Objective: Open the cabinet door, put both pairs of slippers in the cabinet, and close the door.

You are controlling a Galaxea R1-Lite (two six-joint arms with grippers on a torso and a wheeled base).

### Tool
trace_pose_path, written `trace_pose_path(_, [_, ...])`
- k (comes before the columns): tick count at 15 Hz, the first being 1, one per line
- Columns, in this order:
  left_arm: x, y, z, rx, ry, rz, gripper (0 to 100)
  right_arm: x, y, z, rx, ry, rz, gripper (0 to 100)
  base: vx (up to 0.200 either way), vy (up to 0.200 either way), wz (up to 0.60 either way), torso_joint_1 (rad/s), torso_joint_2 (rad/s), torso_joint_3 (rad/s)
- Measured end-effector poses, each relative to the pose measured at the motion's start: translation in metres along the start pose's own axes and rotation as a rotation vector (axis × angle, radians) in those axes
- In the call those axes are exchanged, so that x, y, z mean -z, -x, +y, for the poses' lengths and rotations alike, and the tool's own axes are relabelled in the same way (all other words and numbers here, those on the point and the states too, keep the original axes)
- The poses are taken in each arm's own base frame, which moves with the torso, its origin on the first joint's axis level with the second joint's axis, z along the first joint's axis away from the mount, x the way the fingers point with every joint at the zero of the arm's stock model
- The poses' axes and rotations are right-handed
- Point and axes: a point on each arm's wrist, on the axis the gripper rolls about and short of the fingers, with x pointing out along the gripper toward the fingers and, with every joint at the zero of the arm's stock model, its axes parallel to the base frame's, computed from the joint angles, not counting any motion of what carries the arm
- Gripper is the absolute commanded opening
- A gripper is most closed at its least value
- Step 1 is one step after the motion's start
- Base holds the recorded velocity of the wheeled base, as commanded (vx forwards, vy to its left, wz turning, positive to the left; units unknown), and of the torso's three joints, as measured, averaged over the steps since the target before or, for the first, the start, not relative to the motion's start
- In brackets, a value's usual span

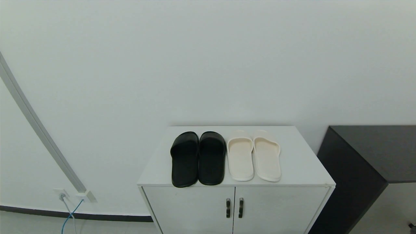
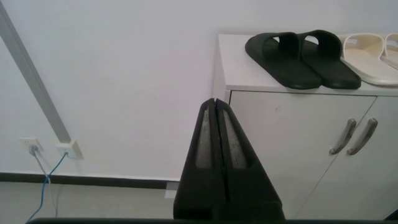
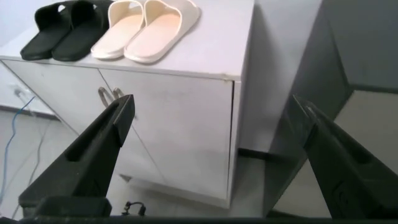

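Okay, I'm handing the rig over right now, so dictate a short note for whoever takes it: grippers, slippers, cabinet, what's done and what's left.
Left gripper: shut, empty, short of the cabinet near its left front corner.
Right gripper: open, empty, facing the right door.
Black slippers and cream slippers lie side by side on the cabinet's top, black pair on the left.
Both doors are shut; the handles meet at the middle.
Done: nothing yet.
Left: open a door, put both pairs inside, close it.

Atop the cabinet point(image 1: 302, 162), against the wall point(image 1: 208, 65): left pair of slippers point(image 1: 198, 159) just beside right pair of slippers point(image 1: 253, 159). Below, door handles point(image 1: 234, 207) side by side. Rightward, a second unit point(image 1: 357, 169).
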Motion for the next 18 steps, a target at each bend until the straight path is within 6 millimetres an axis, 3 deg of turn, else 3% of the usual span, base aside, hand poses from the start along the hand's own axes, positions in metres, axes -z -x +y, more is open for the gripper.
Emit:
trace_pose_path(4, [0.000, 0.000, 0.000, 0.001, -0.001, 0.000, 0, -0.037, -0.044, 0.000, -0.084, -0.013, 0.039, 100, 0.000, 0.000, 0.00, 0.000, 0.00, 0.000])
trace_pose_path(6, [0.000, 0.000, 0.000, 0.002, -0.002, 0.000, 0, -0.051, -0.066, 0.009, -0.126, -0.044, 0.064, 100, 0.000, 0.000, 0.00, 0.000, 0.00, 0.000])
trace_pose_path(12, [0.000, 0.000, 0.000, 0.001, -0.003, 0.000, 0, -0.079, -0.110, 0.080, -0.205, -0.076, 0.115, 100, 0.000, 0.000, 0.00, 0.000, 0.00, 0.000])
trace_pose_path(18, [0.000, 0.000, 0.000, 0.004, -0.003, 0.000, 0, -0.080, -0.172, 0.142, -0.087, -0.094, 0.157, 100, 0.000, 0.000, 0.00, 0.000, 0.00, 0.000])
